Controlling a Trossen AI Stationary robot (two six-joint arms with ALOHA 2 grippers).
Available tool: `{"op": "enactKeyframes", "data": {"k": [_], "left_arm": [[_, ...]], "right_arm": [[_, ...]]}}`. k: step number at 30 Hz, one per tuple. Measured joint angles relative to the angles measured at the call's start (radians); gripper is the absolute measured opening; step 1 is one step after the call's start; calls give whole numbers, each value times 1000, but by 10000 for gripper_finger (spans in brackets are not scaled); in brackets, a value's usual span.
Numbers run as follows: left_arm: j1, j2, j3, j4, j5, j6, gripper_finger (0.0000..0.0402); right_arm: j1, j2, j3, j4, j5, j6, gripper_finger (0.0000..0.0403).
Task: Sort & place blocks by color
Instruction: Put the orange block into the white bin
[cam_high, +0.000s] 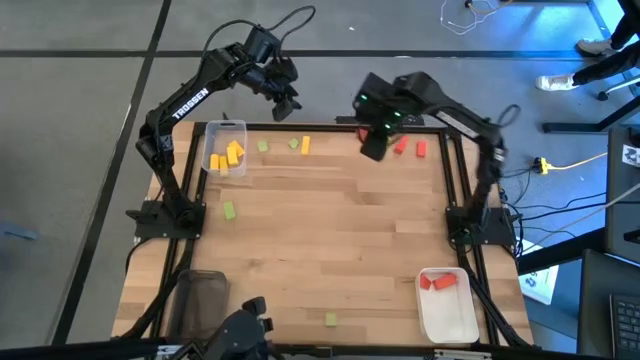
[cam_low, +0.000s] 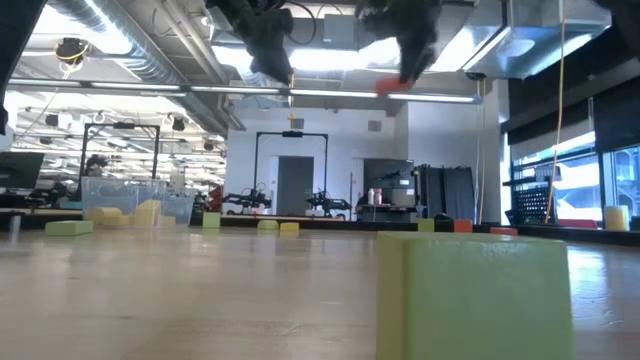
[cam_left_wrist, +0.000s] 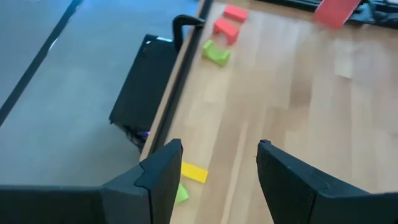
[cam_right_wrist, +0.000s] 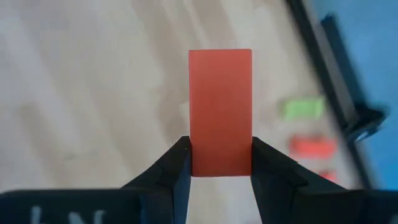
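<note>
Red block (cam_right_wrist: 221, 112), flat smooth rectangle, pinched between right gripper (cam_right_wrist: 221, 163) jaws.

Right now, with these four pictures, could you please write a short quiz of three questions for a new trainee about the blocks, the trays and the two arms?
1. True or false: the right gripper holds a red block between its fingers.
2. Which colour of blocks lies in the clear tray? A red, B yellow, C green.
3. Fill in: the white tray holds ___ blocks.

Key: 1 true. 2 B: yellow blocks. 3 red: see the red blocks in the high view. The left gripper is open and empty, above the table's far edge.
</note>
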Motion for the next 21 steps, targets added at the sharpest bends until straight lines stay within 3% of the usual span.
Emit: {"op": "enactKeyframes", "data": {"k": [7, 11, 21], "left_arm": [[-5, 0, 0, -2, 52, 65, 195], [-10, 0, 0, -13, 171, 201, 195], [-11, 0, 0, -85, 435, 362, 195]], "right_arm": [[146, -295, -307, -2, -123, 399, 128], [260, -431, -452, -3, -201, 664, 128], [550, -593, -762, -1, -553, 1216, 128]]}}
